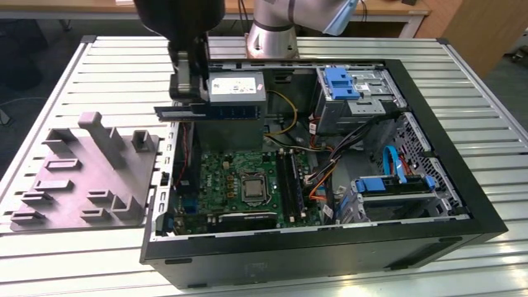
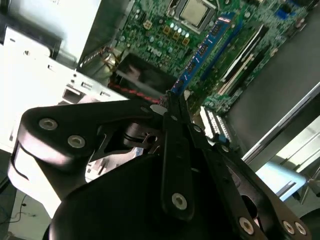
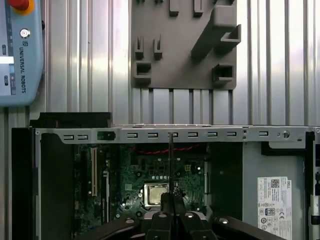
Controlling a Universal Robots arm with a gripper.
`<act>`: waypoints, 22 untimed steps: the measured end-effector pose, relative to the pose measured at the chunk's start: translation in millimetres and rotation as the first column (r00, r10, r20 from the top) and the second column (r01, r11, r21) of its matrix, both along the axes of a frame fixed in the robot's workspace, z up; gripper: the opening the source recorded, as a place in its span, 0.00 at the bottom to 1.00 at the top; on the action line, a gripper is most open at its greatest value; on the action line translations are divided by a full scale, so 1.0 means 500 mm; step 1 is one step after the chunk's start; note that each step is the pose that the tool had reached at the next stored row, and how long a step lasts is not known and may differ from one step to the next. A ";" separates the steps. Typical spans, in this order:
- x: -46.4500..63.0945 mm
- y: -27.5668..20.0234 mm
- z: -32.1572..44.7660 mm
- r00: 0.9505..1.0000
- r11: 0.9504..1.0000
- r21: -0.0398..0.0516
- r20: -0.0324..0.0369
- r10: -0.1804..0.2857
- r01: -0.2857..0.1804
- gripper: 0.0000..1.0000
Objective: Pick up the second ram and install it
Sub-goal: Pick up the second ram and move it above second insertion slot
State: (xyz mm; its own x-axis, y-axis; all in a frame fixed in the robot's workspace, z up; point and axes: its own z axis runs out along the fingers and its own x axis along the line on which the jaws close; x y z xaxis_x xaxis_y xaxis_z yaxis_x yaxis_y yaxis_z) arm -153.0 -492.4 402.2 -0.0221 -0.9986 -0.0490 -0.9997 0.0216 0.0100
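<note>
You see the long, narrow, dark blue-green memory stick (image 1: 235, 112) clamped level and on edge in the gripper (image 1: 190, 106), aloft above the green motherboard (image 1: 219, 179).

The arm (image 1: 272, 34) rises from its silver base at the far side in the exterior view and reaches over toward that view's left. Its black tool (image 1: 191, 102) points straight down, with both fingers (image 2: 174, 150) clamped on a memory stick (image 1: 227, 112) held level.
</note>
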 end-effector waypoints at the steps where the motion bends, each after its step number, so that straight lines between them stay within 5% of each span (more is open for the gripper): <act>1: 0.007 0.0000 0.000 1.000 1.000 0.000 0.000 0.000 0.000 0.12; 16: 0.095 0.0000 -0.002 1.000 1.000 0.000 0.000 0.000 0.000 0.12; 22: 0.100 0.0000 -0.003 1.000 1.000 0.000 0.000 0.000 0.000 0.12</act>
State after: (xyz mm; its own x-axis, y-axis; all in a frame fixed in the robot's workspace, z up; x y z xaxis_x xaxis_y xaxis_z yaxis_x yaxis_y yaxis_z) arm -102.8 -492.4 400.9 -0.0222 -0.9986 -0.0490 -0.9997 0.0217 0.0099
